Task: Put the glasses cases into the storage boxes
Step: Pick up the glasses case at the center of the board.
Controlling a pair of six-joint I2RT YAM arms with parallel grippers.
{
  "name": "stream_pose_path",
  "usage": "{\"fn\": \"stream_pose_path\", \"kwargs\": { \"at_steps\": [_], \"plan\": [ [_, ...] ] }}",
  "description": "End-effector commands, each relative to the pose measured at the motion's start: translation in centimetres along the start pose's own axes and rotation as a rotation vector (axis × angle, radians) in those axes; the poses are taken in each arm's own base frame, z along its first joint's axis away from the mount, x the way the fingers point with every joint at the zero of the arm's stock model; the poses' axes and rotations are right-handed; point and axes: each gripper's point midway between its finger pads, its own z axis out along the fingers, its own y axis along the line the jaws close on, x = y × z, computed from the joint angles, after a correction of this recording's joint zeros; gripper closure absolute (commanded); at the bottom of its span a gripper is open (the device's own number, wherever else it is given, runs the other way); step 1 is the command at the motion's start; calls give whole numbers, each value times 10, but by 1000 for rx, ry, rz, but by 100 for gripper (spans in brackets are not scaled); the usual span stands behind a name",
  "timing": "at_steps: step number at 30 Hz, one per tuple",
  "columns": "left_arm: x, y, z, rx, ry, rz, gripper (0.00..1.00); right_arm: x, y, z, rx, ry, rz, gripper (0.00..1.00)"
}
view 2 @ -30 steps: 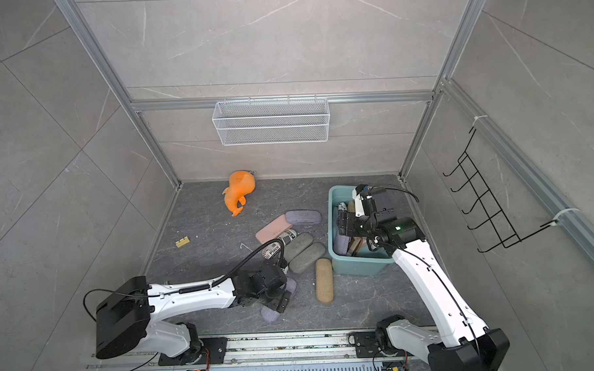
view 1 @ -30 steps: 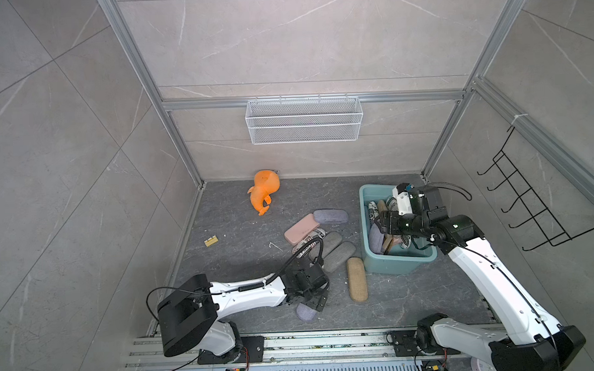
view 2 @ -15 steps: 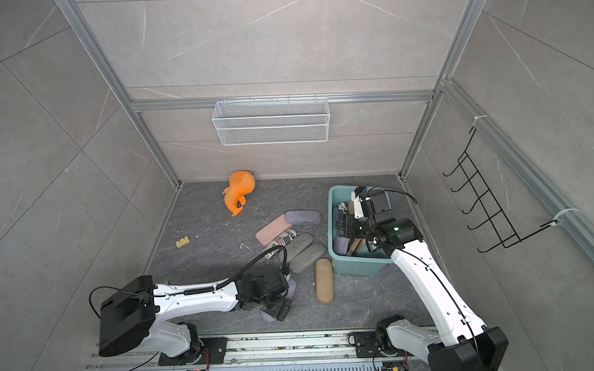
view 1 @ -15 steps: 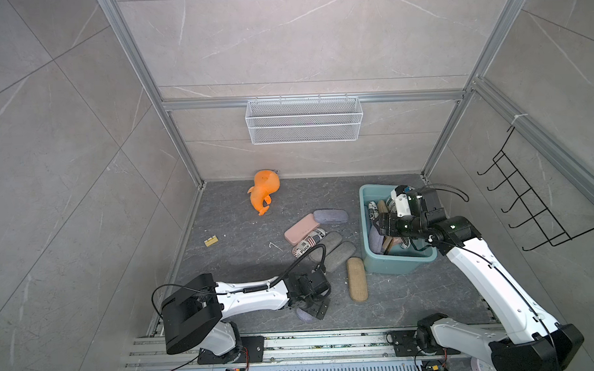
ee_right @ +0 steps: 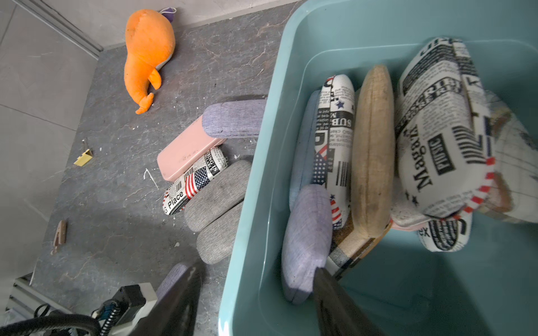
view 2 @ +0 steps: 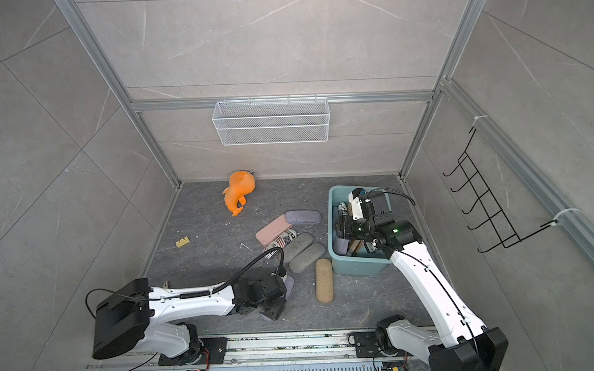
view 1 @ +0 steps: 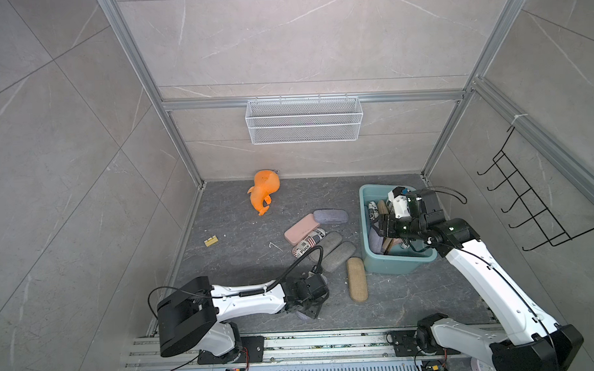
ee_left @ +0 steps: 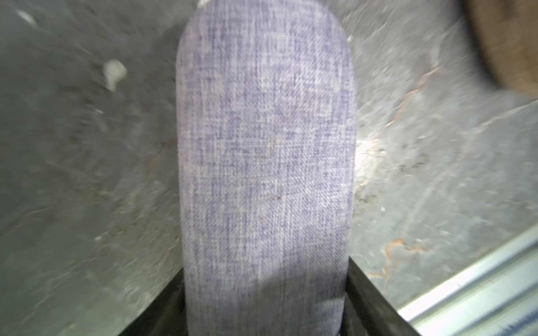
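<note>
My left gripper (view 1: 310, 304) lies low at the front of the floor, shut on a lilac glasses case (ee_left: 265, 145) that runs out lengthwise between its fingers (ee_left: 366, 299). The teal storage box (view 1: 397, 266) stands at the right. It holds newspaper-print (ee_right: 436, 139), tan (ee_right: 372, 151), lilac (ee_right: 305, 232) and plaid cases. My right gripper (ee_right: 256, 270) hangs open over the box's left wall (ee_right: 262, 145) with one finger on each side and nothing held. On the floor lie pink (view 1: 300, 229), lilac (view 1: 330, 215), flag-print (view 1: 307, 242), two grey (view 1: 339, 256) and tan (view 1: 357, 283) cases.
An orange plush toy (view 1: 264, 191) lies by the back wall. A white wire basket (view 1: 303, 125) hangs on that wall and a black hook rack (view 1: 527, 202) on the right wall. A small yellow piece (view 1: 210, 241) sits at the left. The metal rail (view 1: 294, 342) borders the front.
My left gripper has come down toward the front and its jaws have closed on the lilac case. The right gripper stays over the box and has narrowed a little.
</note>
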Motion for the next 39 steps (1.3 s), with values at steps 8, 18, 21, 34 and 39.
{"fn": "stream_pose_path", "kwargs": {
  "at_steps": [8,18,21,34,39],
  "plan": [
    [-153,-13,-115,176,-669,-55,46,-3,63,-13,-345,-102,68,29],
    [-206,-45,-135,421,-760,-51,47,7,114,9,-436,-51,-6,27],
    [-209,-47,-141,433,-774,-53,47,6,119,19,-441,-50,2,28],
    [-212,-44,-140,418,-792,-57,39,10,136,33,-461,-4,0,62],
    [-207,-38,-139,402,-805,-68,9,1,127,25,-396,-44,-12,66]
  ]
}}
